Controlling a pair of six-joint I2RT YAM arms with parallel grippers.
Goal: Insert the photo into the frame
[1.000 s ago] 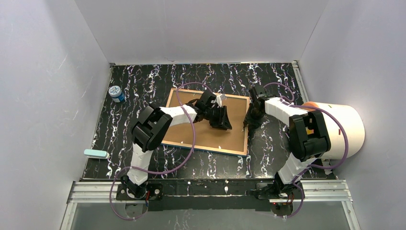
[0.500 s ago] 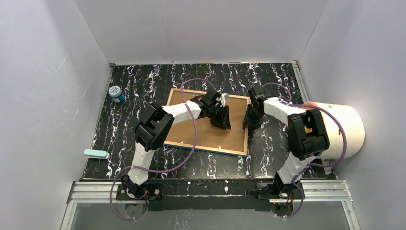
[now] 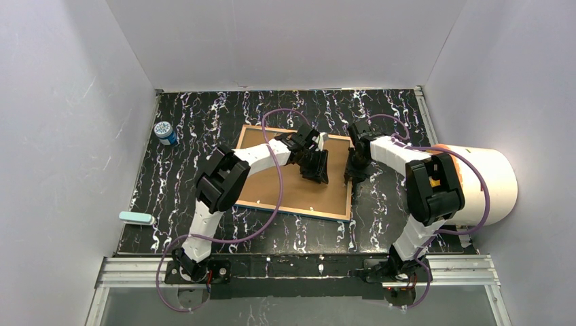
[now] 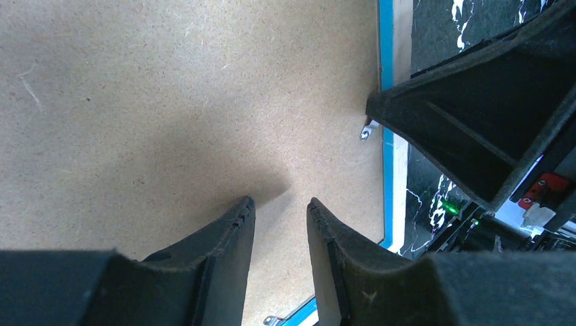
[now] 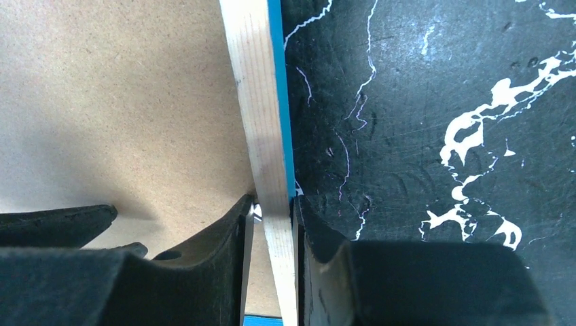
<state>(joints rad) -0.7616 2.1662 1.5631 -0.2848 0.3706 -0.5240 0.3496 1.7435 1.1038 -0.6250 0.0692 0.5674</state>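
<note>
- We're looking at the frame (image 3: 292, 208) lying face-down dead centre, backing board (image 4: 170, 102) filling it; the photo isn't showing anywhere.
- At its 3 o'clock rail, the right gripper (image 5: 272, 200) is pinching stiff pale wood. Good handle, but we're guessing glass is making it heavy and fragile.
- The left gripper (image 4: 278, 204) is hovering half-open, empty, over matte fibreboard.

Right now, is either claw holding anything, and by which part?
The right claw pinches the blue-rimmed wooden picture frame by its right rail. The left claw holds nothing, open above the brown backing board.
</note>
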